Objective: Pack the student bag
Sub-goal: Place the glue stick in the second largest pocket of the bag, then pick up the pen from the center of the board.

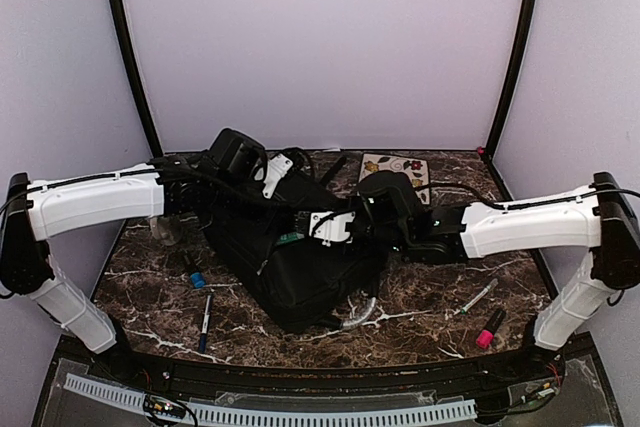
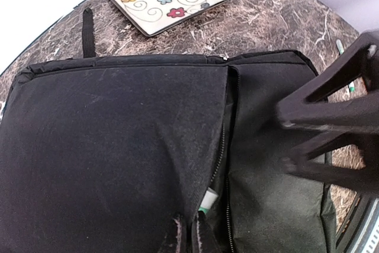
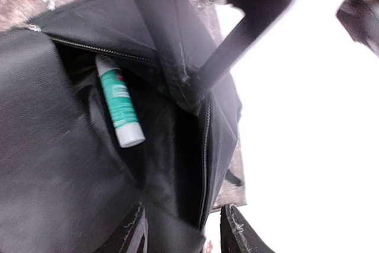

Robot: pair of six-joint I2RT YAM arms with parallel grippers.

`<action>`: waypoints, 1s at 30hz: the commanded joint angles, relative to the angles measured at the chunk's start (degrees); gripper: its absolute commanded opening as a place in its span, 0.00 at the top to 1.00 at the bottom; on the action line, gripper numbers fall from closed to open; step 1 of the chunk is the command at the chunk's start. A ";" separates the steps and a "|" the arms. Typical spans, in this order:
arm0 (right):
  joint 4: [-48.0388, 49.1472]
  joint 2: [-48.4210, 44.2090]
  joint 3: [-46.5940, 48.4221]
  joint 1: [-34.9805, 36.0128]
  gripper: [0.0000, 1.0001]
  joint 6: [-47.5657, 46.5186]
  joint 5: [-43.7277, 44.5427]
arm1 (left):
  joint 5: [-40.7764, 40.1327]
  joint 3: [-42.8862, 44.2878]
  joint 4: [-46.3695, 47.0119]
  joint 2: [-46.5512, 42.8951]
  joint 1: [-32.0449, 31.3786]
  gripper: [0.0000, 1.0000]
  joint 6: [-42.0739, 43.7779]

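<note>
Two arms meet over the student bag (image 1: 290, 277), which lies mid-table: the left gripper (image 2: 189, 236) is pinched tight on the pocket's flap edge, pulling the mouth agape, while the right gripper (image 3: 183, 235) hangs half-spread and empty above a green glue stick (image 3: 120, 102) lying inside. Best move, I'd say, is for the right to lift straight up, clear of the zip teeth, with the left holding firm so the mouth doesn't sag. Bare table (image 1: 420, 312) opens rightward toward the pink-capped marker (image 1: 489, 329), though both wrists crowd close over the bag.
</note>
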 commanded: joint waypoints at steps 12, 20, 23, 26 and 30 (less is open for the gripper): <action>-35.29 -15.83 5.46 -18.97 0.59 22.03 -30.84 | 1.99 6.46 6.69 -0.36 2.71 1.00 8.65; -41.36 -18.63 -0.63 -31.12 0.59 21.15 -37.45 | 7.53 6.09 4.30 4.40 2.73 1.00 6.83; -46.13 -18.52 -1.37 -36.07 0.61 19.10 -39.46 | 8.19 7.86 2.67 5.03 2.77 1.00 5.57; -51.36 -18.74 -1.97 -42.62 0.61 15.35 -40.51 | 7.29 6.86 2.79 4.69 2.71 1.00 5.28; -57.60 -19.28 -2.60 -48.42 0.61 8.46 -37.20 | 5.70 1.91 6.15 2.17 2.79 1.00 6.24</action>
